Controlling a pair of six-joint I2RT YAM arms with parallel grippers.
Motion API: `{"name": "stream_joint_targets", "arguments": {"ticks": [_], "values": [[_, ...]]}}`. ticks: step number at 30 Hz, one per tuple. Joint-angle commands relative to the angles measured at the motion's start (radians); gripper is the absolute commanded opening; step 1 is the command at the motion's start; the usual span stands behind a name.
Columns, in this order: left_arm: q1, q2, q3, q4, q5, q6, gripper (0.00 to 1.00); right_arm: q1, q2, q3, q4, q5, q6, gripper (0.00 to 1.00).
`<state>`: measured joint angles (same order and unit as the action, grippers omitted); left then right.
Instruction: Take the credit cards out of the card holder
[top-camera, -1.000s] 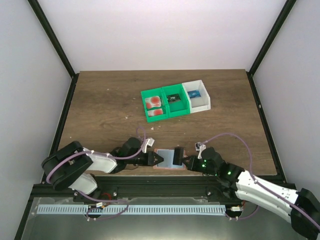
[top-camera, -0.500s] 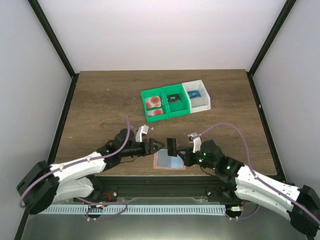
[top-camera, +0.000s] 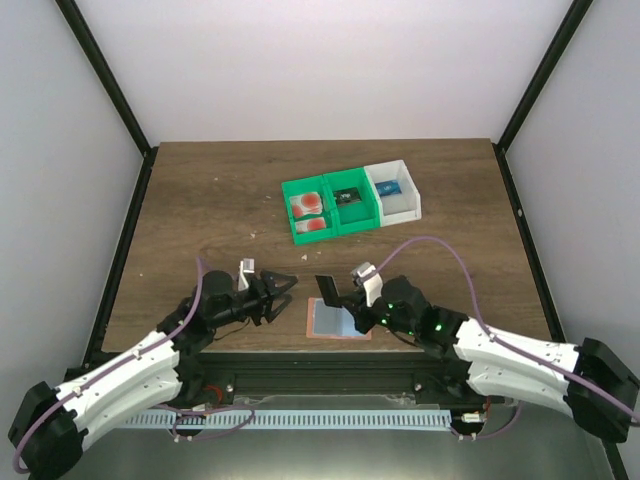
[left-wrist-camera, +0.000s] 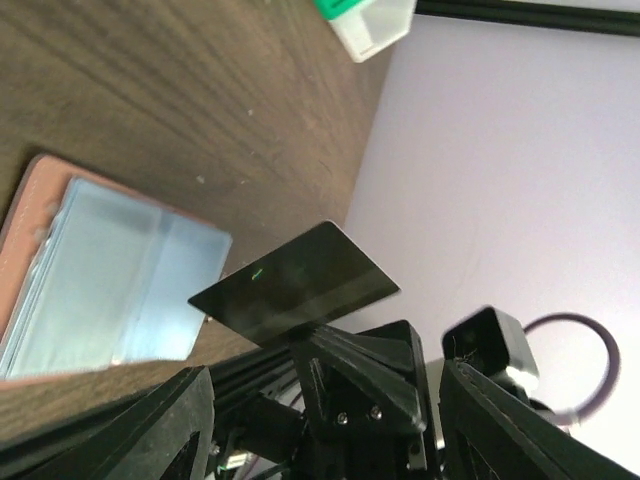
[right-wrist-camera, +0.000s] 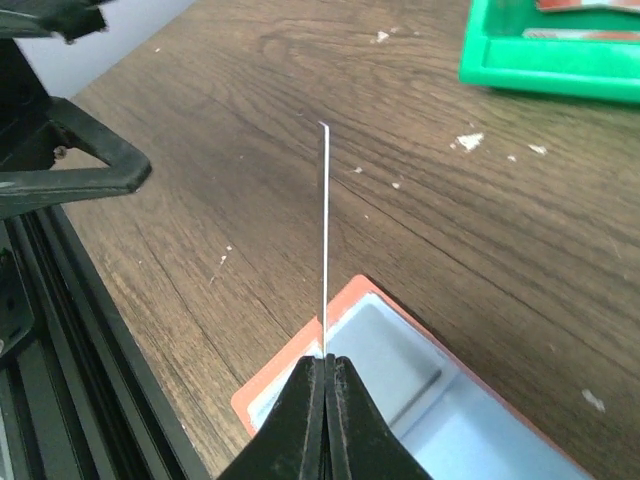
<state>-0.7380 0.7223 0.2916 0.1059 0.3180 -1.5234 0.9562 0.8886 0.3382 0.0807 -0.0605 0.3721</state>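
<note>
The right gripper (right-wrist-camera: 325, 368) is pinched tight on one end of a dark card (right-wrist-camera: 324, 230), held above the open card holder (top-camera: 333, 322) (blue-grey inside, pink rim), which lies at the near edge of the wooden table (top-camera: 200, 200). The left gripper (top-camera: 283, 292) gapes empty beside it. Green bins (top-camera: 330, 212) sit farther back, with pale walls around.

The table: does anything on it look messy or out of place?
Only small pale flecks scattered on the table near the green bin. The card holder lies open and flat; nothing looks damaged.
</note>
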Motion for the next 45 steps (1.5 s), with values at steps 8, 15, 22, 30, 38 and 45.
{"name": "stream_joint_targets", "arguments": {"ticks": [8, 15, 22, 30, 38, 45], "values": [[0.005, -0.045, 0.033, -0.102, 0.042, -0.22, 0.64, 0.157, 0.126, 0.094, 0.152, 0.187, -0.355, 0.01], [0.006, -0.111, -0.02, -0.11, 0.051, -0.309, 0.64, 0.256, 0.179, 0.093, 0.221, 0.303, -0.493, 0.0], [0.007, -0.189, -0.075, -0.109, 0.038, -0.375, 0.6, 0.369, 0.232, 0.089, 0.304, 0.434, -0.636, 0.0], [0.007, -0.227, -0.109, -0.09, 0.04, -0.393, 0.52, 0.45, 0.332, 0.125, 0.348, 0.517, -0.72, 0.01], [0.007, -0.297, -0.158, -0.114, 0.032, -0.42, 0.44, 0.465, 0.362, 0.141, 0.367, 0.533, -0.718, 0.01], [0.007, -0.347, -0.185, -0.106, -0.001, -0.433, 0.13, 0.471, 0.381, 0.137, 0.38, 0.54, -0.725, 0.0]]}}
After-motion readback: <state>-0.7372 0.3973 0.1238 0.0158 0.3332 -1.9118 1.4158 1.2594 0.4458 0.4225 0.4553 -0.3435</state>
